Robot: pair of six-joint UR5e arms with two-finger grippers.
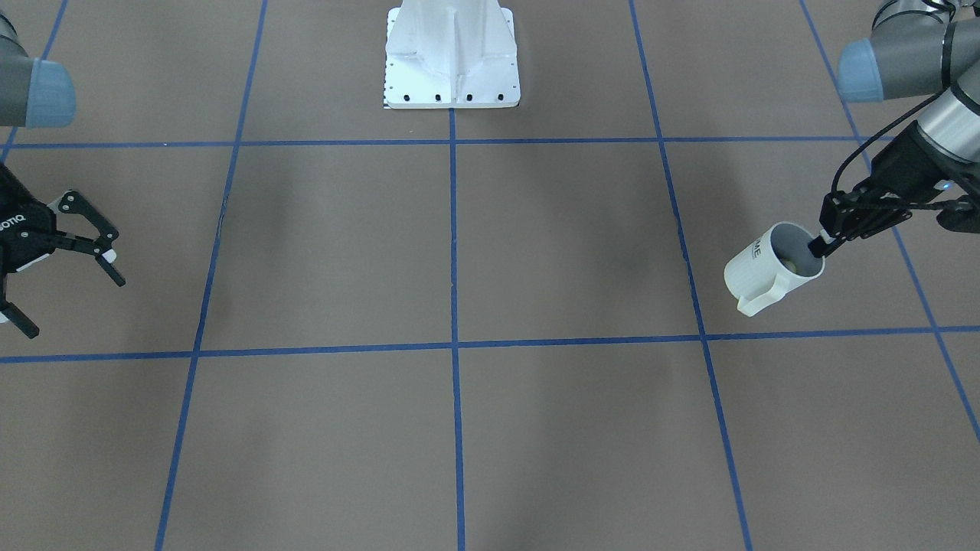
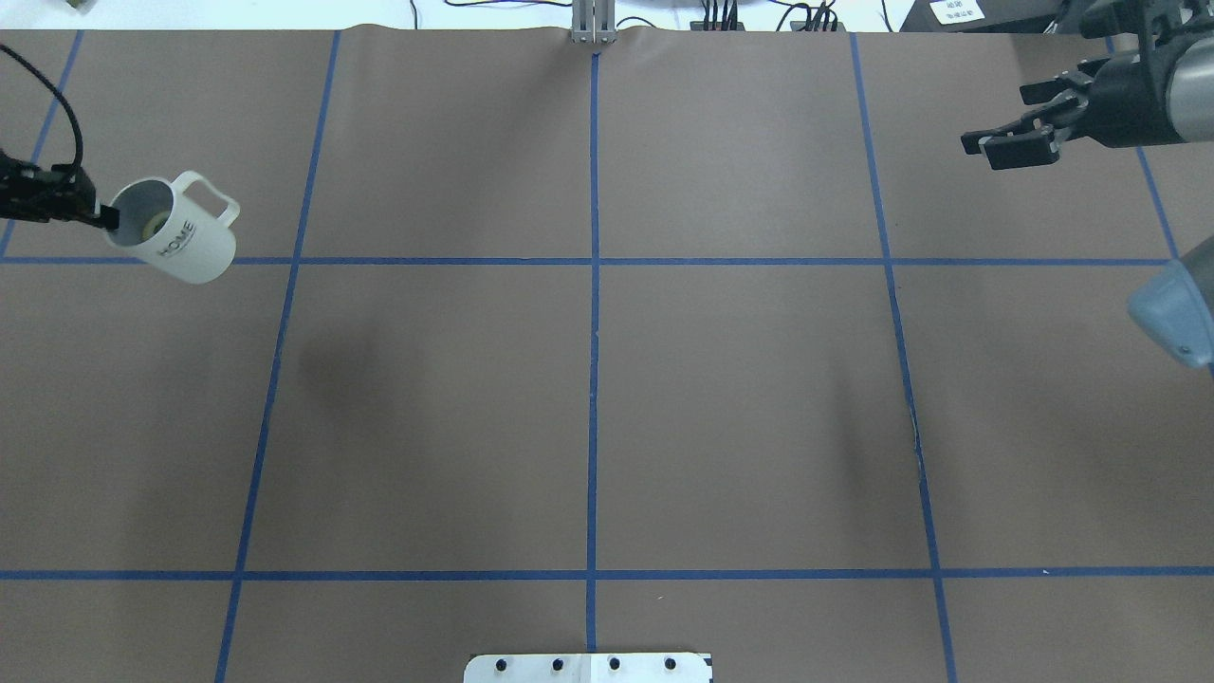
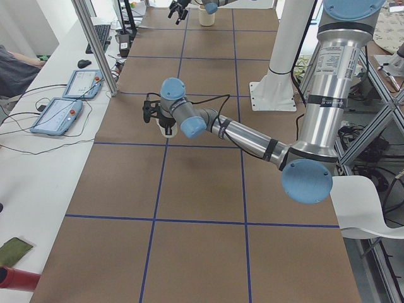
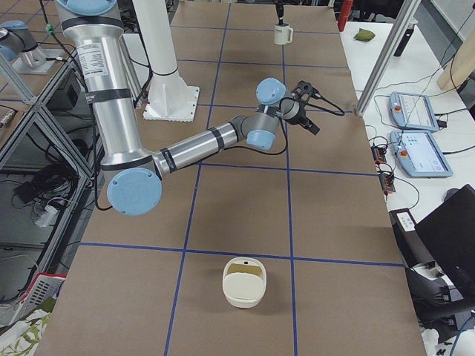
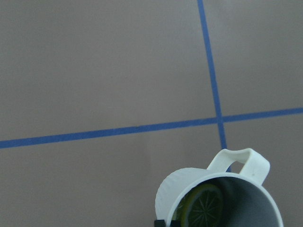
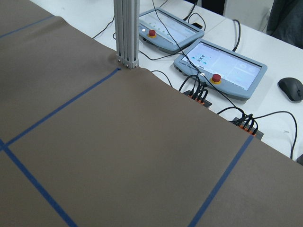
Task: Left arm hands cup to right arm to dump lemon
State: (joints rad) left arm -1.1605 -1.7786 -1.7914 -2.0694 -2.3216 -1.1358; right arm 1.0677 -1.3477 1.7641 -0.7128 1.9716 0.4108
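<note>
**Cup (image 5: 246,201) clamped by its rim in the left gripper (image 1: 819,246), lemon (image 5: 203,206) inside**

Close under the left wrist camera, the white cup shows its grey inside and its loop handle; the lemon lies low in the cup with its segment pattern facing the camera; the brown table (image 5: 94,71) and blue tape lines (image 5: 118,130) lie beyond.

In the front-facing view the left gripper pinches the cup's wall at the rim, one finger inside the mouth and one outside; the jaws are closed on that wall. The cup is held clear of the table, over the square at the robot's far left; black lettering reading HOME shows on its side in the overhead view; the handle is on the side away from the robot. In the overhead and front-facing views the cup looks tilted, mouth towards the gripper; in the exterior right view it looks nearly upright, so I cannot tell its true lean. The left arm (image 3: 252,139) reaches out low over the table.

The right gripper (image 1: 75,304) is at the opposite edge, well apart from the cup; its fingers are spread wide with nothing between them; the right arm (image 4: 200,144) stretches out behind it. A white base plate (image 1: 452,69) stands at the middle of the robot's side; a cream container (image 4: 244,283) sits on the table at the right end. The right wrist view shows only table, an aluminium post (image 6: 127,33) and two teach pendants (image 6: 222,71) beside the table.
</note>
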